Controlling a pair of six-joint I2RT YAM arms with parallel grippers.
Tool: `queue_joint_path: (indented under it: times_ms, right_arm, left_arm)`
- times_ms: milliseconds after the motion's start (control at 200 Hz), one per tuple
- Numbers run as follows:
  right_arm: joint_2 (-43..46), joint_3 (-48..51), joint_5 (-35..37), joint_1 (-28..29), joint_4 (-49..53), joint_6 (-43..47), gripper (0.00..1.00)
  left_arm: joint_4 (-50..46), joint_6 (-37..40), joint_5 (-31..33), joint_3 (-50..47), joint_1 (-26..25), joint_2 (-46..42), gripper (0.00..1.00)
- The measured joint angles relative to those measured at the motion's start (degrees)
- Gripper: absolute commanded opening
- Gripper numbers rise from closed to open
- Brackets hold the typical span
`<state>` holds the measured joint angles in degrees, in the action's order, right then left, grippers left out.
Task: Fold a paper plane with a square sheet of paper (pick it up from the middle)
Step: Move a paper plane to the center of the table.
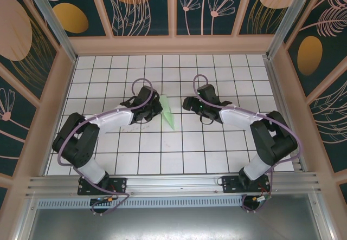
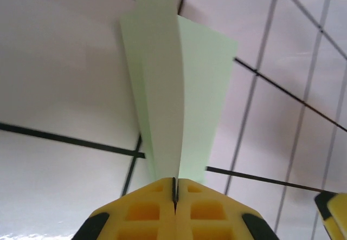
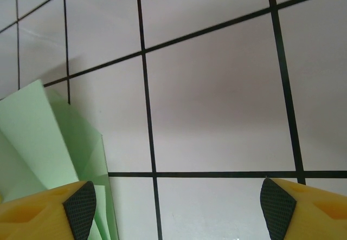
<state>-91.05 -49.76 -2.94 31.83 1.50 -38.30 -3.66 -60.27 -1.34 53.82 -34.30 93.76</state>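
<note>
The mint-green paper plane (image 1: 168, 111) is a slim pointed dart standing on the tiled table (image 1: 179, 153) between the two arms. My left gripper (image 1: 156, 108) is shut on its centre fold; in the left wrist view the yellow jaws meet on the paper plane (image 2: 179, 99), whose two wings spread away from the pinch. My right gripper (image 1: 187, 104) hangs open just right of the plane, with bare tile between its black pads (image 3: 81, 207). The plane's green edge (image 3: 49, 137) shows at the left of the right wrist view, beside the left pad.
Wooden walls (image 1: 173, 45) with painted panels enclose the white grid table on three sides. An aluminium rail (image 1: 173, 183) runs along the near edge by the arm bases. A yellow piece of the right gripper (image 2: 333, 207) shows at the lower right of the left wrist view.
</note>
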Motion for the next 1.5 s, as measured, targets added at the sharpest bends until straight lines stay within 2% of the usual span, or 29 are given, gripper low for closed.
queue_joint_path:
  times_ms: [305,480,600,761,1036,1376,1501]
  right_arm:
    - [6.97,0.26,-0.17,-2.23,-0.81,0.26,0.81]
    - [8.02,2.21,-3.54,-2.23,-3.19,1.53,0.73]
    - [7.67,3.06,-6.62,-2.05,-3.65,2.58,0.66]
    - [5.51,3.10,-8.81,-1.27,-3.65,4.09,0.57]
    - [-0.44,3.37,-11.37,2.73,-2.58,6.12,0.52]
    - [-5.68,1.01,-12.57,5.42,0.46,8.00,0.52]
    - [-5.68,0.17,-12.83,6.23,0.74,8.15,0.56]
  left_arm:
    - [9.97,5.22,-10.93,2.12,0.00,-1.11,0.00]
    - [17.18,6.49,-19.21,1.95,0.00,4.00,0.00]
    - [18.71,7.17,-22.23,0.66,0.00,8.59,0.00]
    - [18.71,8.17,-22.69,-1.57,0.00,11.04,0.00]
    - [18.64,8.81,-21.20,-3.13,0.02,11.15,0.00]
    - [18.67,8.81,-20.70,-3.80,0.11,11.17,0.00]
    - [18.67,8.81,-20.72,-3.80,0.11,11.32,0.00]
